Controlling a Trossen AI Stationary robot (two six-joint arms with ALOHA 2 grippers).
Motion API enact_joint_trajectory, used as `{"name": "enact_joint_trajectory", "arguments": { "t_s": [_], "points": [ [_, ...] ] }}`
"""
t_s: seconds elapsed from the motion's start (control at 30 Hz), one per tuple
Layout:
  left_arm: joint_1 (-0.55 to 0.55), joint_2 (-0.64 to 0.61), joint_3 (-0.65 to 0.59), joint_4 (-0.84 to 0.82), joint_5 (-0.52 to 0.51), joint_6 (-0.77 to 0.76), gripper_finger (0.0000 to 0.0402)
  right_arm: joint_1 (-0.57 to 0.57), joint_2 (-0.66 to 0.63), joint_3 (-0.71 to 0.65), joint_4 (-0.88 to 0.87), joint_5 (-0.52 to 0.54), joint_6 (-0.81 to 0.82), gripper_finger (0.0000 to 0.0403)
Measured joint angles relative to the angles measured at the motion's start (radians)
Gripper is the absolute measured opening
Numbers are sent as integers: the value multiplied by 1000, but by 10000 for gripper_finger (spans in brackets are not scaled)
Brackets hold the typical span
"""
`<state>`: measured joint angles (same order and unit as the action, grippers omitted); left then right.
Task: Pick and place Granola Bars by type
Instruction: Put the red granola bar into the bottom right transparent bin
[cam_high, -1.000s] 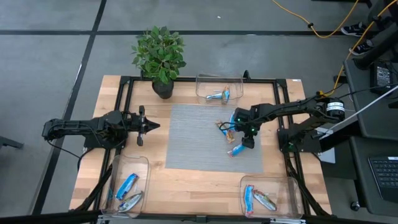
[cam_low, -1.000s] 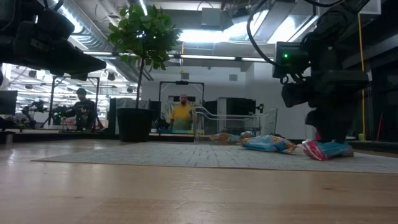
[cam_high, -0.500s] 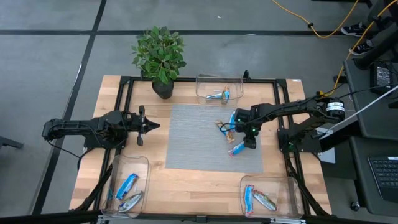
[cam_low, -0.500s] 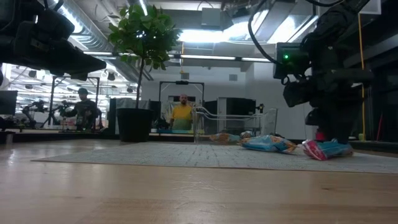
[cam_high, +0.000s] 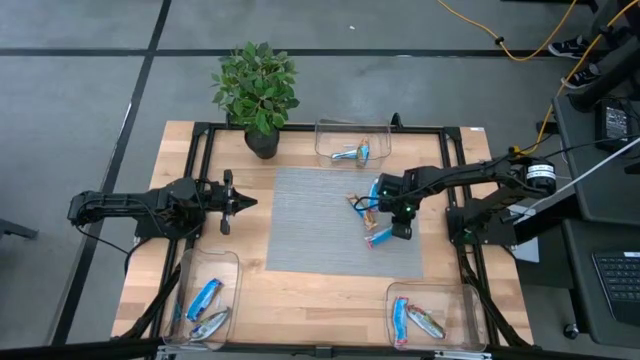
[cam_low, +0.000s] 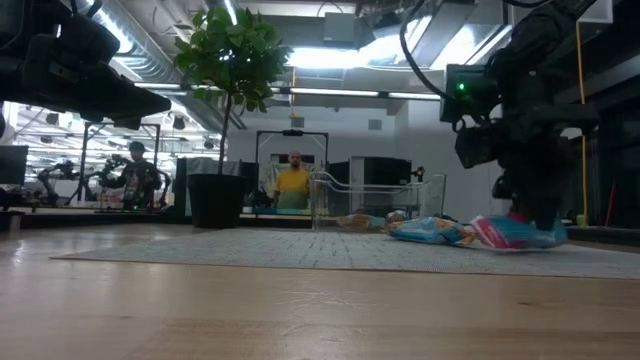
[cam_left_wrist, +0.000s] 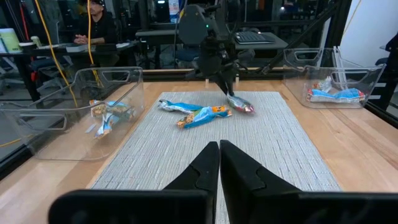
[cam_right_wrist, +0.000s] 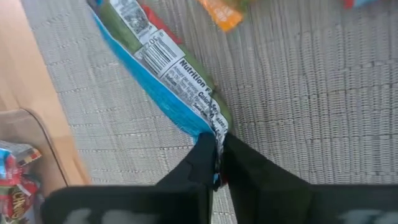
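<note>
A blue granola bar (cam_high: 378, 238) with a red end lies on the grey mat (cam_high: 310, 225), toward its right side. My right gripper (cam_high: 400, 230) stands over the bar's right end, shut on it. Two more bars (cam_high: 362, 203) lie just beyond it on the mat, one blue, one with an orange end (cam_left_wrist: 217, 112). My left gripper (cam_high: 243, 202) hovers shut at the mat's left edge, holding nothing. My right gripper pinches the flat sealed end of the blue bar's wrapper (cam_right_wrist: 215, 129) between its two fingers. The fingers come from above, pointing down at the bar's end. The rest of the bar (cam_right_wrist: 165, 65) stretches away from the fingers and lies on the mat.
A clear bin (cam_high: 350, 130) at the far edge holds bars. Two more clear bins with bars stand at the near left (cam_high: 232, 262) and near right (cam_high: 470, 300). A potted plant (cam_high: 258, 90) stands at the far left. People sit in the room beyond the table.
My right gripper has shut on the blue bar's right end. The bar has shifted a little on the mat toward the far edge and now shows longer in the low view.
</note>
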<state>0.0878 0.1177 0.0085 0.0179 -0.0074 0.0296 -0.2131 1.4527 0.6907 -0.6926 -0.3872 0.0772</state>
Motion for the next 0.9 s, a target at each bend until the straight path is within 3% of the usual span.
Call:
{"name": "enact_joint_trajectory", "arguments": {
  "t_s": [0.23, 0.47, 0.67, 0.9],
  "points": [
    [0, 0, 0, 0, 0, 0, 9, 0, -104, 62, -51, 1, 58, 12],
    [0, 0, 0, 0, 0, 0, 12, 13, -276, 162, -93, 13, 169, 29],
    [0, 0, 0, 0, 0, 0, 6, 81, -415, 284, -196, 25, 223, 10],
    [0, 0, 0, 0, 0, 0, 12, 199, -538, 417, -269, 69, 333, 24]
  ]
}}
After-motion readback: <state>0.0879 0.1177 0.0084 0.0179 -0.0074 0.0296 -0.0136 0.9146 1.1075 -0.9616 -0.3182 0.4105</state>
